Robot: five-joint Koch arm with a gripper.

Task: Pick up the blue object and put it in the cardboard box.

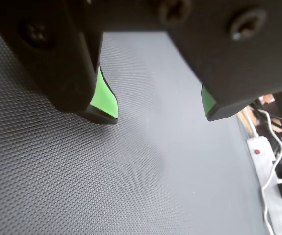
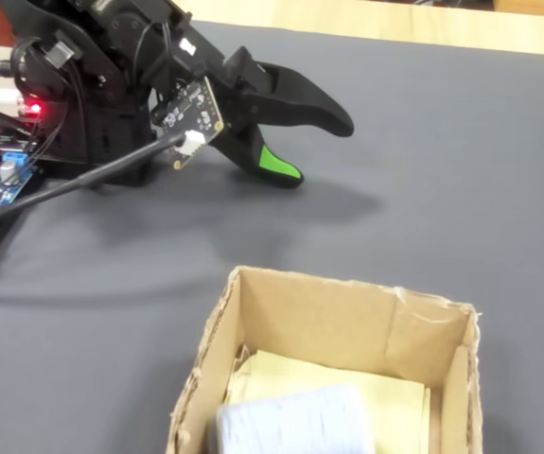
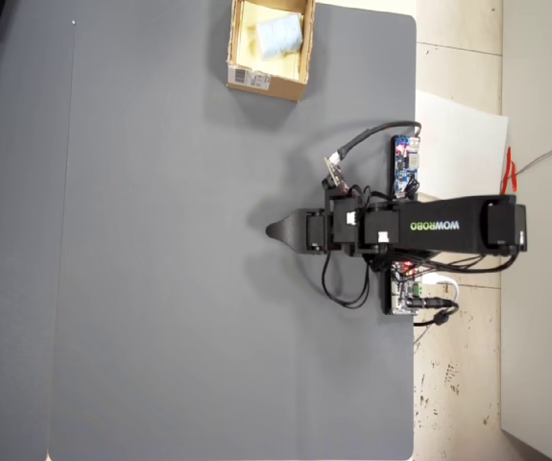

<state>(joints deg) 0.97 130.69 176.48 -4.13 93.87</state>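
- The blue object [image 2: 295,421] lies inside the box [image 2: 347,326], well apart from the gripper [image 2: 319,151].
- The gripper is empty, jaws spread, green pads [image 1: 105,95] showing.
- The arm [image 3: 420,229] is folded low over the grey table [image 3: 189,317].

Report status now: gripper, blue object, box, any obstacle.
Gripper open, empty, low over mat. Blue object already inside cardboard box. Nothing in the way.

blue object [image 2: 295,421] inside cardboard box [image 2: 347,322] — tool [image 2: 319,147] apart, open
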